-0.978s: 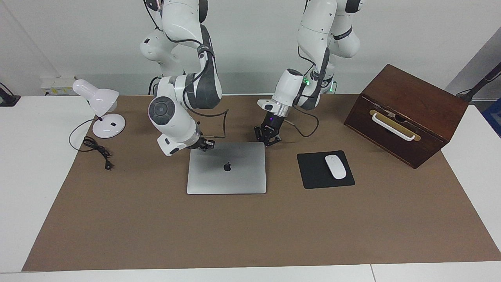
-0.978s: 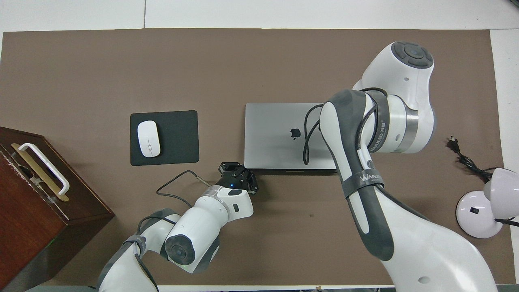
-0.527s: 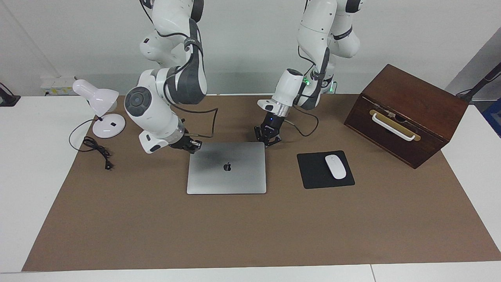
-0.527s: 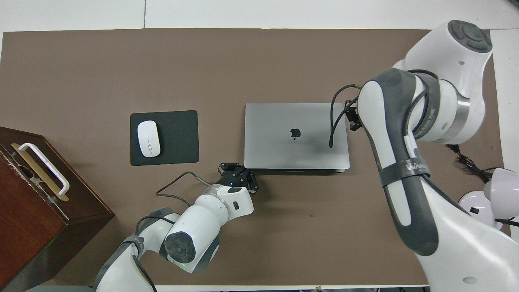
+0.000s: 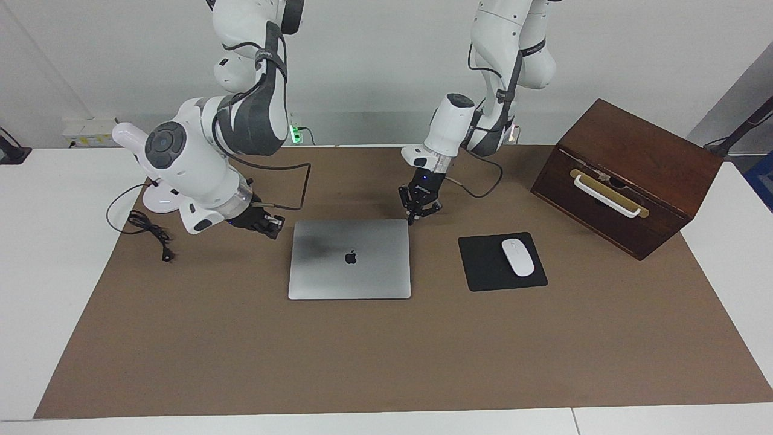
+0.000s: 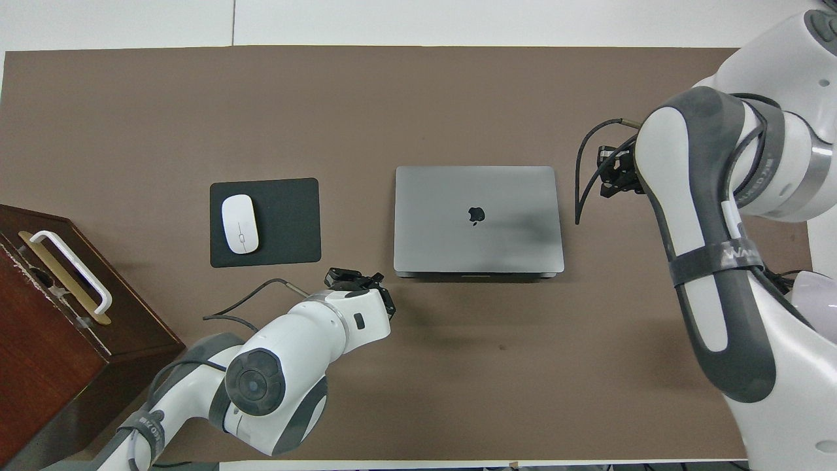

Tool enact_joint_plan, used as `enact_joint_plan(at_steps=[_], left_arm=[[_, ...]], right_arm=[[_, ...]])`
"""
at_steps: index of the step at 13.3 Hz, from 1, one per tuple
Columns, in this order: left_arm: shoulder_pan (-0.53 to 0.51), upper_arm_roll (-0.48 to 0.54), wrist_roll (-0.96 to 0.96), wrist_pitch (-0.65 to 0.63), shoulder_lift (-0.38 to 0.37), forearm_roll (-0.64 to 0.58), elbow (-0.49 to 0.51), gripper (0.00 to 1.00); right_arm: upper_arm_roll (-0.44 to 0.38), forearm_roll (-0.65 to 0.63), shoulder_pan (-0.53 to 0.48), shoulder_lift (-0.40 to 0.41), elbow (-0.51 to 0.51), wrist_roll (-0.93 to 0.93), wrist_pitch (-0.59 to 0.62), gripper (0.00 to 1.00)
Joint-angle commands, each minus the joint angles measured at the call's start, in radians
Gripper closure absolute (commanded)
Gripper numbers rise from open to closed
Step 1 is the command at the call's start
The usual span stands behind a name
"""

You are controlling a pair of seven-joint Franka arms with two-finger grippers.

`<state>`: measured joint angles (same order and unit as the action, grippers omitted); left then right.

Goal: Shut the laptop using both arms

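The silver-grey laptop (image 5: 349,258) lies shut and flat on the brown mat, logo up; it also shows in the overhead view (image 6: 478,222). My left gripper (image 5: 421,212) hangs over the mat just off the laptop's corner on the robots' side, toward the left arm's end; the overhead view (image 6: 356,280) shows it clear of the lid. My right gripper (image 5: 270,225) hangs high over the mat beside the laptop's edge toward the right arm's end, also clear of it in the overhead view (image 6: 611,176). Neither gripper touches the laptop.
A black mouse pad (image 5: 483,269) with a white mouse (image 5: 518,257) lies beside the laptop toward the left arm's end. A brown wooden box (image 5: 628,175) with a white handle stands past it. A white desk lamp (image 5: 158,193) and its cable (image 5: 151,232) sit at the right arm's end.
My right gripper has swung off the laptop's lid corner toward the right arm's end. My left gripper has lifted and drawn slightly away from the laptop's corner. The laptop has not moved.
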<state>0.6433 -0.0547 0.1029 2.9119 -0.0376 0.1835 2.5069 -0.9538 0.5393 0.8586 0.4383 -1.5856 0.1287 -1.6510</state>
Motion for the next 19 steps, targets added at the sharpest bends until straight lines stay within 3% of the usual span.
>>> enact_joint_plan(at_steps=[1,5,7,9,10,12,13,14,17,19], left_arm=[[-0.025,-0.004,0.008,-0.138,-0.085,0.014,0.009,1.0],[-0.1,-0.002,0.008,-0.374,-0.174,0.013,-0.051,1.0],[-0.164,-0.004,0.009,-0.521,-0.221,-0.001,-0.109,1.0],[-0.221,-0.004,0.014,-0.639,-0.237,-0.021,-0.173,1.0],[-0.259,-0.005,0.018,-0.708,-0.235,-0.024,-0.213,1.0],[-0.272,-0.004,0.032,-0.795,-0.237,-0.097,-0.278,1.0],[-0.287,-0.002,0.031,-0.828,-0.237,-0.107,-0.304,0.82],[-0.316,-0.004,0.031,-0.861,-0.238,-0.108,-0.328,0.01],[-0.366,-0.002,0.015,-0.94,-0.238,-0.113,-0.368,0.0],[-0.431,-0.002,0.012,-0.977,-0.254,-0.134,-0.373,0.0]], right_arm=[[0.104,-0.073,-0.105,-0.068,0.01,-0.017,0.022,0.78],[0.179,-0.191,-0.163,-0.125,0.001,-0.038,0.02,0.42],[0.341,-0.257,-0.324,-0.177,-0.001,-0.052,0.02,0.18],[0.548,-0.359,-0.507,-0.225,-0.004,-0.064,0.016,0.12],[0.607,-0.401,-0.551,-0.24,-0.004,-0.064,0.017,0.11],[0.63,-0.43,-0.573,-0.268,-0.002,-0.064,0.019,0.09],[0.632,-0.43,-0.601,-0.283,0.001,-0.067,0.016,0.09],[0.654,-0.429,-0.639,-0.292,0.009,-0.084,0.01,0.09],[0.743,-0.433,-0.762,-0.314,0.012,-0.185,0.004,0.09],[0.821,-0.507,-0.821,-0.337,0.01,-0.189,0.007,0.09]])
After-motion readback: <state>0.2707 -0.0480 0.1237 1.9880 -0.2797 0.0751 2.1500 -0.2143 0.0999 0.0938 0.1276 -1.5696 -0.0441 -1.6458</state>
